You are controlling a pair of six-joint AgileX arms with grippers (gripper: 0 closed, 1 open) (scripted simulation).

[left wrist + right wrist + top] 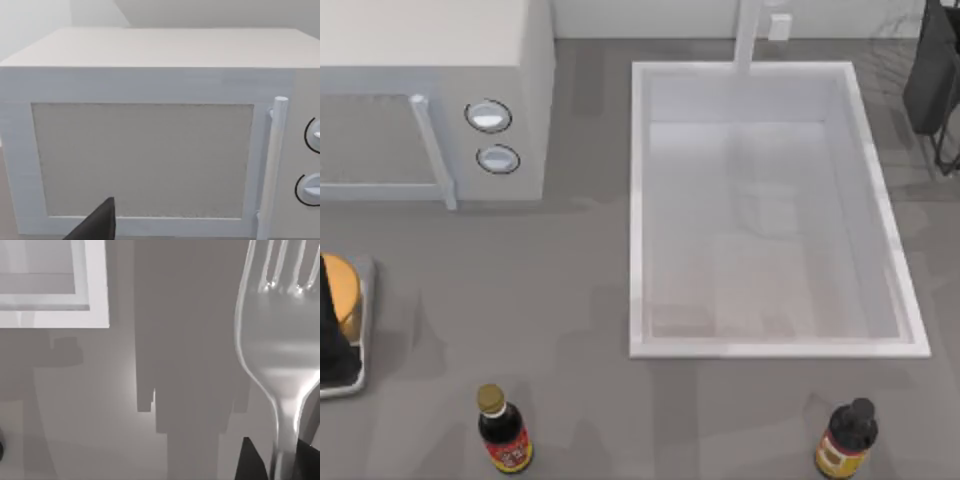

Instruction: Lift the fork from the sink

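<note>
Right pincer [280, 460] at 4 o'clock, off the large white rectangular sink [642, 200] — clamped on slim silver fork [277, 340] | handle in jaws, tines pointing away | left pincer [97, 225] parked facing the white microwave [150, 85], grip state cannot tell

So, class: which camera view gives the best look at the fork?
The right wrist view: the fork looms close, tines and neck plain, its handle running down between the right gripper's dark fingers, so it seems gripped. The top view has the sink with no fork lying in it; the left wrist view faces the microwave.
</note>
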